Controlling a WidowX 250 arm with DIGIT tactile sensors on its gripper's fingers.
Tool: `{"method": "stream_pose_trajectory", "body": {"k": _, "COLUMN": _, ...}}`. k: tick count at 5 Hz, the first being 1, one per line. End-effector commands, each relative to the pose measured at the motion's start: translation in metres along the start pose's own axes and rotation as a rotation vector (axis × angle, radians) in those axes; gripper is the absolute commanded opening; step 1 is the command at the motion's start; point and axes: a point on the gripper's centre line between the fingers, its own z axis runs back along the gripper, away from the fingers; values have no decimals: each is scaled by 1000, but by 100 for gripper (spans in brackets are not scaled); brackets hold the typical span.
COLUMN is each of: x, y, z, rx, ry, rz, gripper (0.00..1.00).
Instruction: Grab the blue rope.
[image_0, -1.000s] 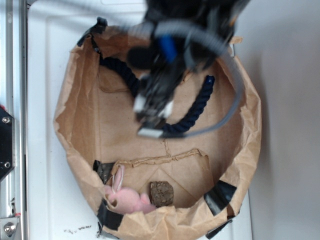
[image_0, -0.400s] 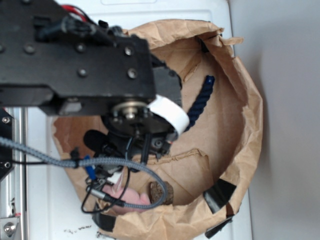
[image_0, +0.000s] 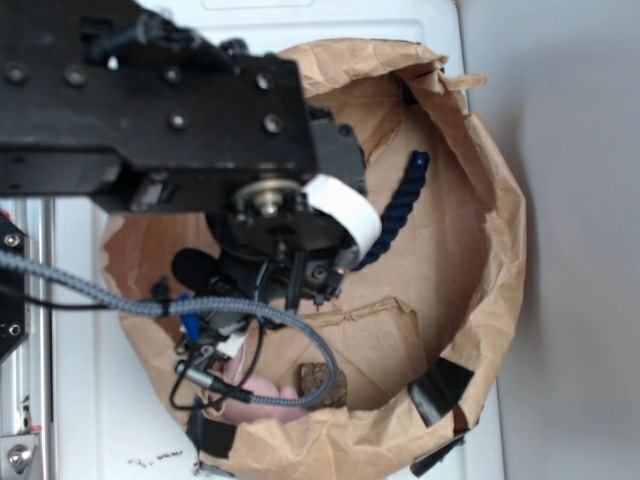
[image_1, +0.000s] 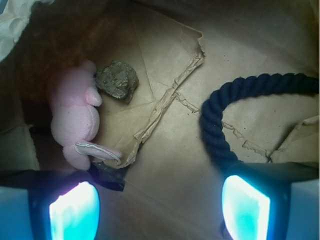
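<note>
The blue rope (image_0: 400, 205) is a thick dark navy twisted rope lying on the floor of the brown paper bag (image_0: 495, 250). Its brighter blue capped end (image_0: 420, 158) points to the far side. The arm hides the rest of it in the exterior view. In the wrist view the rope (image_1: 215, 117) bends in a loop just ahead of the right finger (image_1: 245, 205) and passes behind that finger. My gripper (image_1: 160, 200) is open wide, with only bag floor between the jaws. The left finger (image_1: 72, 210) is near the pink plush toy.
A pink plush toy (image_1: 75, 120) and a brown rock (image_1: 117, 80) lie in the bag to the left of the rope; both show at the bag's near wall (image_0: 265, 392) (image_0: 318, 378). Black tape patches (image_0: 438, 392) hold the bag rim. A grey braided cable (image_0: 250, 320) hangs across it.
The arm has swung over the bag and now covers its left half. The gripper has moved off the rope's middle toward the plush toy's side. The rope has not moved.
</note>
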Motion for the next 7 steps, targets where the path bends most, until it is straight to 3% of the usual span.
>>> {"method": "stream_pose_trajectory", "body": {"k": 1, "x": 0, "y": -1, "z": 7, "rx": 9, "ry": -25, "rz": -1, "gripper": 100}}
{"method": "stream_pose_trajectory", "body": {"k": 4, "x": 19, "y": 50, "z": 3, "rx": 29, "ry": -66, "rz": 1, "gripper": 100}}
{"method": "stream_pose_trajectory", "body": {"k": 5, "x": 24, "y": 61, "z": -14, "rx": 65, "ry": -44, "rz": -9, "gripper": 100}}
{"method": "stream_pose_trajectory", "body": {"k": 7, "x": 35, "y": 68, "z": -53, "rx": 81, "ry": -5, "rz": -44, "gripper": 100}}
